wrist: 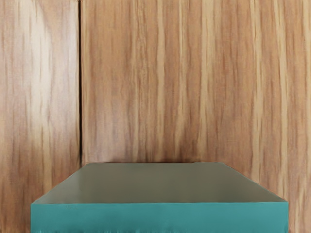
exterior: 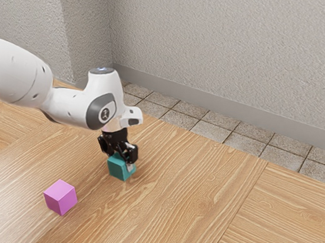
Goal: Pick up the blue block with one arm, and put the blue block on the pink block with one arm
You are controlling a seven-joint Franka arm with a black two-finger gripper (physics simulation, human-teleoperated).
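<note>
Black two-finger gripper (exterior: pixel 120 156) hangs straight down over the small teal-blue cube block (exterior: pixel 121 170), its tips down at the block's upper edges. Clamped on the block or loose around it: cannot tell. Block appears to sit on the light wooden plank tabletop (exterior: pixel 199 209). White robot arm (exterior: pixel 63 106) reaches in from the exterior view's left.

Pink cube block (exterior: pixel 60 197) stands alone on the wood, well apart from the blue one, toward the exterior view's lower left.

Wrist view: block's flat top (wrist: pixel 160 194) just under the hand, wood grain (wrist: pixel 170 87) beyond it.
</note>
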